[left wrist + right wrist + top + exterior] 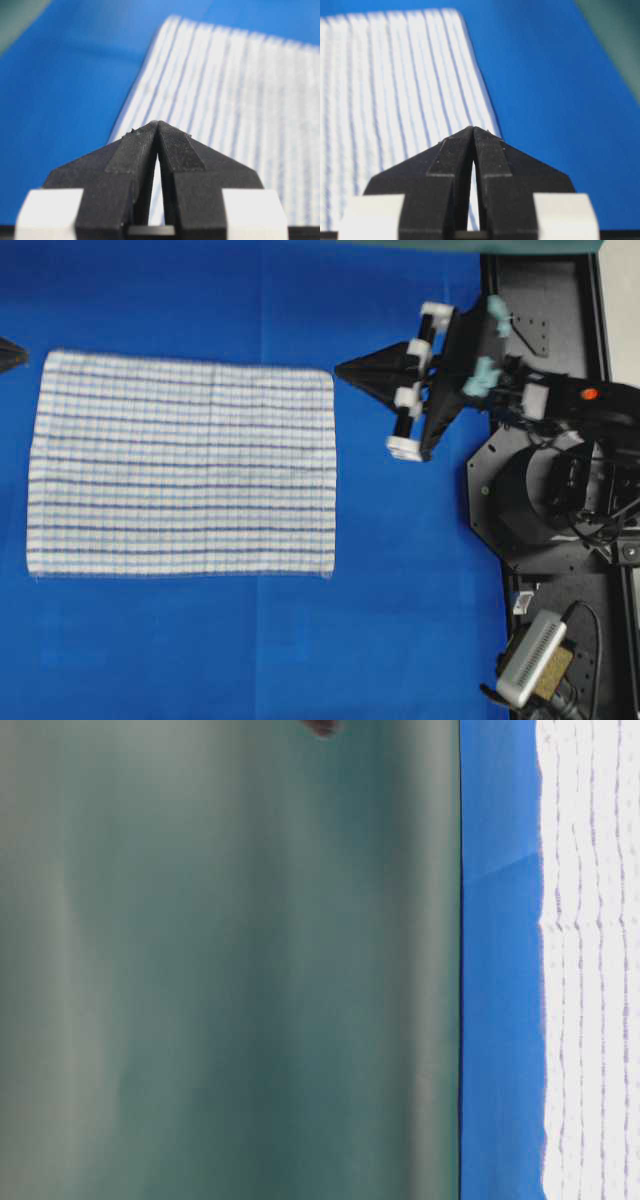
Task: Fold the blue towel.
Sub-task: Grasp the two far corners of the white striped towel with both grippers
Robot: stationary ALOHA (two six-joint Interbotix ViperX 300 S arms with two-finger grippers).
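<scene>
One plain bright-blue cloth covering (250, 640) spreads over nearly the whole tabletop, and along its far edge, in the table-level view, a dull grey-green backdrop (230, 970) fills most of the frame. To the right of the covering in the overhead view lies a black metal base plate (560, 540) carrying the right arm's mount, with a small silver-grey ribbed box (530, 658) near its lower end.

The blue towel (182, 463), a rectangular white woven cloth crossed by thin blue-grey stripes in a faint check, lies flat and fully spread on the covering, left of centre, its long sides running left to right and its edges straight.

The right pincer (342, 368), black and pointed with white blocks behind it, hangs just beside the towel's upper right corner, tips pressed together and holding nothing; its wrist view shows only a thin slit between the fingers (455, 150). The left pincer (22, 356) shows only as a dark point at the overhead frame's left edge, near the towel's upper left corner; its wrist view shows it (157, 123) likewise closed and empty.
</scene>
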